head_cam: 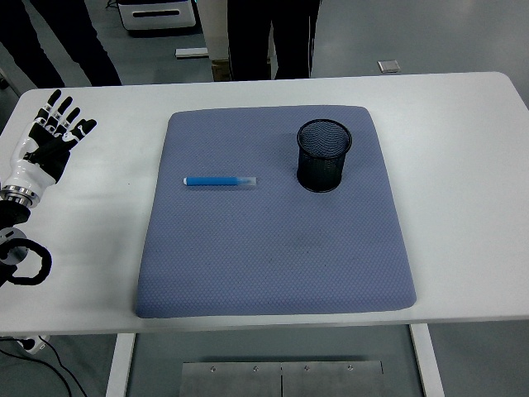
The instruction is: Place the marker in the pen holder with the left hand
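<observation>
A blue marker (pixel 219 180) with a clear cap lies flat on the blue-grey mat (pixel 273 265), left of centre, pointing left-right. A black mesh pen holder (pixel 324 155) stands upright on the mat's upper right part, empty as far as I can see. My left hand (pixel 56 131) is over the table's far left, well left of the mat and apart from the marker, with its fingers spread and holding nothing. The right arm is out of view.
The white table (pixel 463 207) extends around the mat. Two people's legs (pixel 273 37) stand behind the table's far edge at the top. A black cable loop (pixel 25 265) hangs by my left arm at the table's left edge.
</observation>
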